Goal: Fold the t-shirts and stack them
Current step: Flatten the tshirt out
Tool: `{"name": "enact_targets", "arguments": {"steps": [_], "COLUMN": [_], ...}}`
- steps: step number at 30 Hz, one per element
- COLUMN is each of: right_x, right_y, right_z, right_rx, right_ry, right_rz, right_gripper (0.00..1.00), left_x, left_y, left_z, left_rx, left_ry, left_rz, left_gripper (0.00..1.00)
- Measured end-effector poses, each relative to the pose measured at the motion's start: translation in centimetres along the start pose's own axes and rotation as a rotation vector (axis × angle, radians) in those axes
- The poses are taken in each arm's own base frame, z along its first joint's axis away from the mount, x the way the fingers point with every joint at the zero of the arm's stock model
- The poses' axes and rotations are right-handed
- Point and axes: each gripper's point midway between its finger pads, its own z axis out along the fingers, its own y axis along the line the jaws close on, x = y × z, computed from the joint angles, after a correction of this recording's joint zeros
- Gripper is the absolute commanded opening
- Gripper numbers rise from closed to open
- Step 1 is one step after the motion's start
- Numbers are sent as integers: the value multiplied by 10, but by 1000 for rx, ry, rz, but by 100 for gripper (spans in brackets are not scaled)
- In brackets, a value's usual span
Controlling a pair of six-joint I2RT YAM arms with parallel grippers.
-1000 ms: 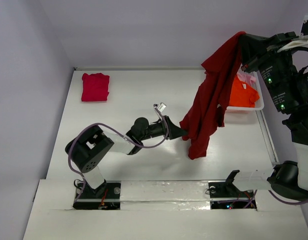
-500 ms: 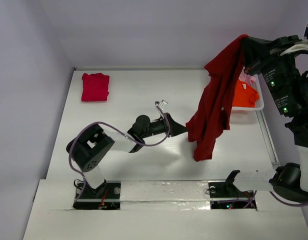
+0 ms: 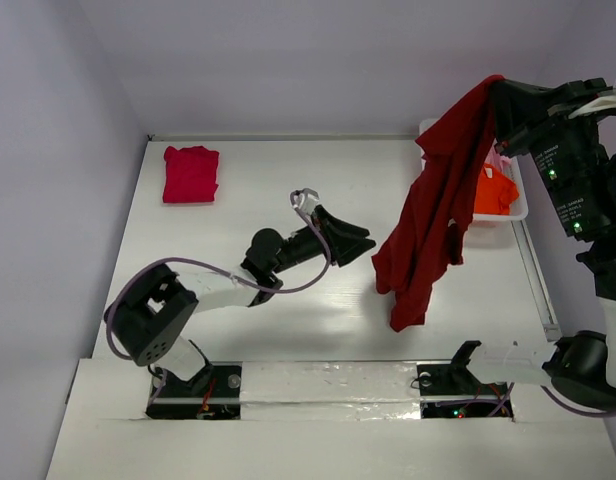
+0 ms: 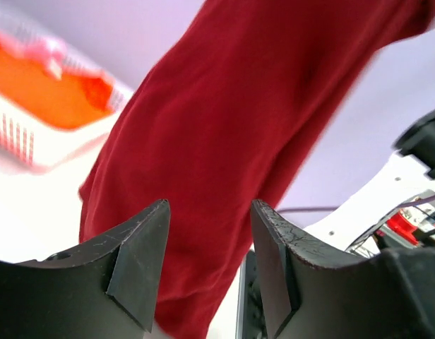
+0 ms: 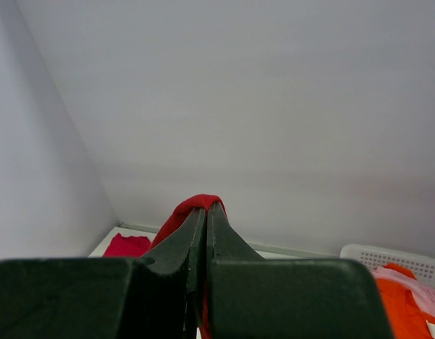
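My right gripper (image 3: 496, 92) is raised high at the right and shut on the top edge of the large dark red t-shirt (image 3: 431, 205), which hangs free above the table; the cloth shows over the fingertips in the right wrist view (image 5: 200, 203). My left gripper (image 3: 364, 243) is open and empty, just left of the hanging shirt (image 4: 224, 134), not touching it. The crimson-pink t-shirt (image 3: 190, 173) lies folded at the far left and shows in the right wrist view (image 5: 126, 245). The bright orange t-shirt (image 3: 493, 190) and the pale pink t-shirt (image 3: 500, 158) lie in the basket.
The white lattice basket (image 3: 515, 210) stands at the far right of the table, partly behind the hanging shirt; it also shows in the left wrist view (image 4: 34, 141) and the right wrist view (image 5: 394, 256). Walls close the back and both sides.
My right gripper has carried the dark red shirt a little to the right. My left gripper has lifted and its arm base has swung left; it stays open beside the shirt.
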Motion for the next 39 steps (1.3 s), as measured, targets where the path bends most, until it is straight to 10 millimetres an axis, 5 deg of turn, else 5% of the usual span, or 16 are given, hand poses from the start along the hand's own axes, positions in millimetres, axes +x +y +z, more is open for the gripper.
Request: {"name": "enact_targets", "arguments": {"steps": [11, 24, 39], "right_x": [-9, -15, -17], "right_y": [0, -3, -7], "right_z": [1, -5, -11], "right_rx": [-1, -1, 1], "right_ry": [-21, -33, -42], "right_rz": [11, 18, 23], "right_gripper": [0, 0, 0], "left_x": [99, 135, 123], "left_y": [68, 90, 77], "left_z": [-13, -21, 0], "left_rx": [-181, -251, -193], "left_ry": [217, 277, 259], "left_rz": [-277, -421, -444], "left_gripper": [44, 43, 43]}}
